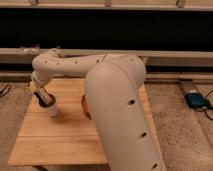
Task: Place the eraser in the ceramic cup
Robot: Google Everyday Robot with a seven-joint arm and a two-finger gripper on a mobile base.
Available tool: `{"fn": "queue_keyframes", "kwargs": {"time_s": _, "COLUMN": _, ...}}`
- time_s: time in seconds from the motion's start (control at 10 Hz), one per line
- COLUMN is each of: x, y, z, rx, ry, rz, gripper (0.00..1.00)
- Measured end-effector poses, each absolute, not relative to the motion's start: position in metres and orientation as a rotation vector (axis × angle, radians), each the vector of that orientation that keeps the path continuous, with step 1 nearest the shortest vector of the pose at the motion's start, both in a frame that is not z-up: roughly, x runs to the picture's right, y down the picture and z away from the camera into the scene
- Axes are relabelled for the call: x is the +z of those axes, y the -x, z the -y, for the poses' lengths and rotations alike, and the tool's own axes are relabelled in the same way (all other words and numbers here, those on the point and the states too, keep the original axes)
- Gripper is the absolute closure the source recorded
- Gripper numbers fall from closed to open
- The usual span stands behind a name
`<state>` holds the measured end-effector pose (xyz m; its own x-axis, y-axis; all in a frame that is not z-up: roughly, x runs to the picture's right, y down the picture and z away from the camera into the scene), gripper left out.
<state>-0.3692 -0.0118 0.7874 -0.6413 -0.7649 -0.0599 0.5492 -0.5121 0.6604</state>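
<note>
1. The white robot arm [120, 100] fills the centre and right of the camera view, its large lower segment in the foreground.
2. The arm reaches left over the wooden table [65, 140], which stands on a speckled floor.
3. The gripper [42, 95] sits at the table's left side, directly above the ceramic cup [51, 108].
4. The eraser [45, 97] (dark, with a reddish marking) is tilted at the cup's mouth, at the gripper's tip.
5. The orange dish [85, 105] lies right of the cup, largely hidden behind the arm.
6. A blue device [196, 99] lies on the floor at far right.
</note>
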Motion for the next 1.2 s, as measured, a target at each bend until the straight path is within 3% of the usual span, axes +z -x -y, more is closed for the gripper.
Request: {"fn": "queue_keyframes", "kwargs": {"time_s": 1.2, "x": 0.795, "y": 0.337, "z": 0.018, "rx": -2.161, "ry": -0.409, "rz": 0.783, "gripper": 0.20}}
